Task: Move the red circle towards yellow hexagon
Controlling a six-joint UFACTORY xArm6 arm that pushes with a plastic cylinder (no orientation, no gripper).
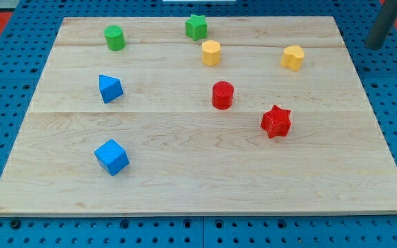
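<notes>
Nearest the lens, a blue plastic cube (pixel 111 156) sits on the pale wooden board (pixel 185 179), far left of and below my tip (pixel 373 44). Next come a blue wedge-like block (pixel 110 88), a green cylinder (pixel 114 37), a green star (pixel 196 27) and the yellow hexagon (pixel 211 52), all well to the tip's left. The red circle (pixel 222 94) stands just below the hexagon, apart from it and well left of and below the tip. A red star (pixel 276 121) and a yellow block of unclear shape (pixel 292 57) lie nearer. The tip waits off the board's top-right corner. It has no jaws and holds nothing. The circle looks light, rigid and quick to slide, so a centred push on its bottom side seems best — off-centre, it may slip aside.
</notes>
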